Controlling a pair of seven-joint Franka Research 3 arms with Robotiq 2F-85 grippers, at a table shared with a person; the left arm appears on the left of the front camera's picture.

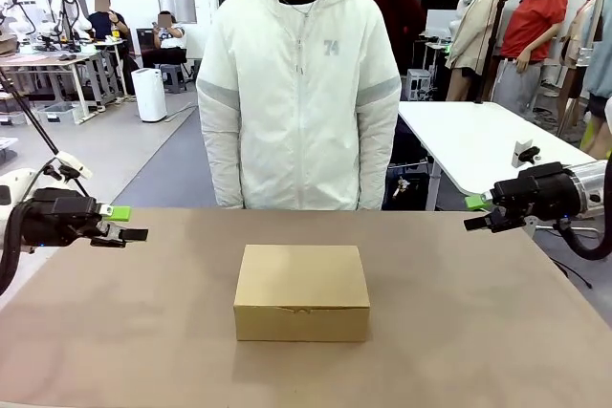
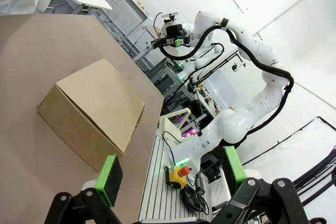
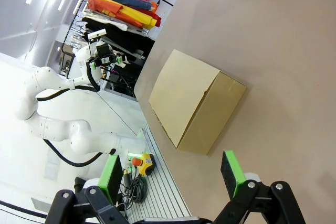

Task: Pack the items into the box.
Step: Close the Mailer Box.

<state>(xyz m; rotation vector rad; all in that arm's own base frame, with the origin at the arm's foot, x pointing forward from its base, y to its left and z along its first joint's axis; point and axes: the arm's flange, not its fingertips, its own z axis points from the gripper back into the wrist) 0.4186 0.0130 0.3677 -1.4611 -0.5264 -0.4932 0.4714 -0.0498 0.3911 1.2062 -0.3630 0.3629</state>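
The box [image 1: 302, 291] is plain brown cardboard, shallow and rectangular — its flap lid lies shut, the front edge tucked down flat. It sits squarely on the tan tabletop, in the lower centre of the front view, long side facing the camera. In the left wrist view it lies tilted at left centre [image 2: 94, 111] — closed there too.
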